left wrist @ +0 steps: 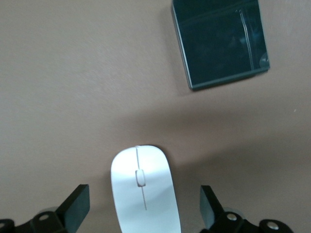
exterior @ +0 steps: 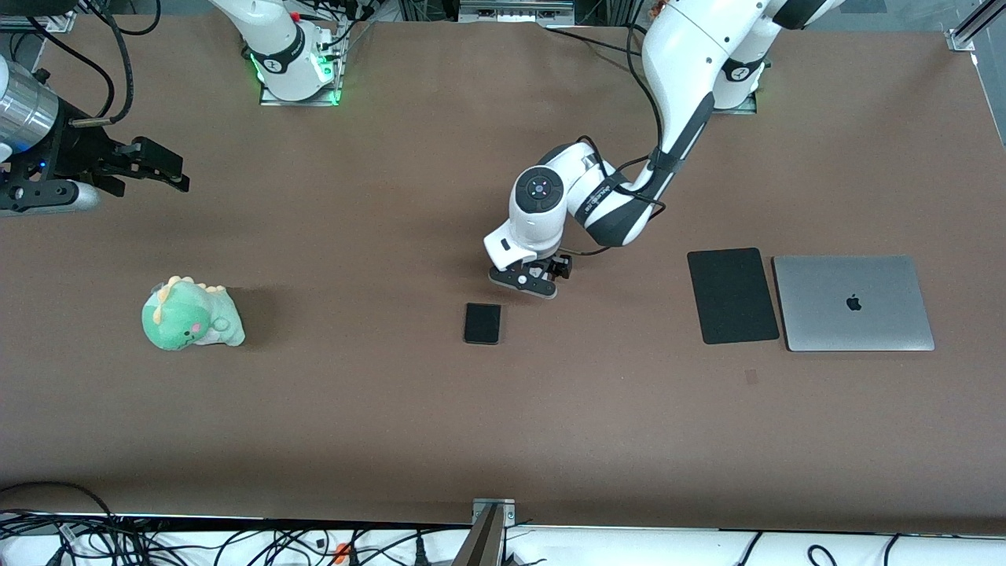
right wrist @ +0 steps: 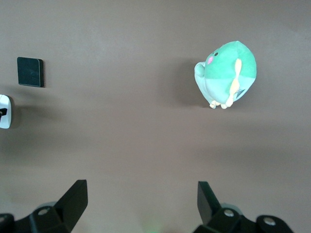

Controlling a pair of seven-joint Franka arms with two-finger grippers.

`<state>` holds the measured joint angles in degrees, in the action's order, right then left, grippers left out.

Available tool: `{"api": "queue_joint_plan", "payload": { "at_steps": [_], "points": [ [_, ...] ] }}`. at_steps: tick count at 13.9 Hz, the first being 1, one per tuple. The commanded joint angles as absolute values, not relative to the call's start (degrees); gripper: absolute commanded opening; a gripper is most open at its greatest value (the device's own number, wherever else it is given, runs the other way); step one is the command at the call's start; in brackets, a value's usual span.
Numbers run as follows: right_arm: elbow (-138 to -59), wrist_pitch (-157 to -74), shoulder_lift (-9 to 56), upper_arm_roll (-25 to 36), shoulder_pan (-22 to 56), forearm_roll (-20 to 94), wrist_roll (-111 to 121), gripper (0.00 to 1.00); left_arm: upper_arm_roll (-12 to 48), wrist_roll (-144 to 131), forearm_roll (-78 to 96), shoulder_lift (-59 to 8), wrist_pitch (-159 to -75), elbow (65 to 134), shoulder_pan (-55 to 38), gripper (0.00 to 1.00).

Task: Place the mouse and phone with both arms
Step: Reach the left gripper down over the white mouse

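1. Left gripper [left wrist: 143, 213] is low over the mouse [left wrist: 144, 188], jaws spread wide with one finger on each side of it; nothing clamped yet, there's a visible gap on both sides; the mouse lies flat on the brown worktop [exterior: 393, 409].
2. Taking the phone [exterior: 482, 323] as the landmark: it lies flat on the worktop, and the left gripper [exterior: 528, 281] hangs just beside it, slightly farther from the front camera and toward the left arm's end; in the front view the mouse is hidden under that gripper; in the left wrist view it sits near the phone [left wrist: 219, 41] but not touching.
3. Well away from the phone toward the left arm's end are a black mouse pad [exterior: 732, 295] and a closed silver laptop [exterior: 853, 303], side by side, just about touching.
4. Well away from the phone toward the right arm's end sits a green plush dinosaur [exterior: 190, 315].
5. Right gripper [exterior: 153, 167] is up over the worktop at the right arm's end, above bare surface near the plush, waiting; jaws released, holding nothing.
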<state>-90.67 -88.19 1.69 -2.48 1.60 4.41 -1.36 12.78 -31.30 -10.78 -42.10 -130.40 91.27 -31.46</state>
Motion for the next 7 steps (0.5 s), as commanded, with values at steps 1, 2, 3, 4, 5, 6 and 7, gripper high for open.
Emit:
{"api": "queue_joint_plan", "payload": {
  "at_steps": [1, 2, 3, 4, 5, 6, 7],
  "points": [
    [-91.6, -88.3, 1.1, -2.8, 1.1, 4.3, -0.3, 1.00, 12.0, -33.4, -16.6, -44.4, -130.7, 90.1, -32.8, 1.00],
    [-91.7, -88.3, 1.1, -2.8, 1.1, 4.2, -0.3, 1.00, 12.0, -34.5, -17.0, -44.4, -130.6, 90.1, -32.8, 1.00],
    [-91.8, -88.3, 1.1, -2.8, 1.1, 4.3, -0.3, 1.00, 12.0, -35.4, -17.0, -44.4, -130.6, 90.2, -33.1, 1.00],
    [-92.0, -88.6, 1.1, -2.8, 1.1, 4.3, -0.3, 1.00, 12.1, -35.6, -17.1, -44.8, -130.6, 90.1, -33.8, 1.00],
    [-92.7, -89.2, 1.1, -2.8, 1.1, 4.3, -0.3, 1.00, 12.1, -35.6, -17.0, -45.2, -130.6, 90.1, -34.6, 1.00],
    [-93.3, -89.7, 1.1, -2.8, 1.1, 4.3, -0.3, 1.00, 12.1, -35.6, -17.0, -45.3, -130.6, 90.1, -34.7, 1.00],
    [-93.6, -90.0, 1.1, -2.9, 1.1, 4.3, -0.3, 1.00, 12.0, -35.6, -17.0, -45.9, -130.6, 90.1, -34.5, 1.00]
  ]
}}
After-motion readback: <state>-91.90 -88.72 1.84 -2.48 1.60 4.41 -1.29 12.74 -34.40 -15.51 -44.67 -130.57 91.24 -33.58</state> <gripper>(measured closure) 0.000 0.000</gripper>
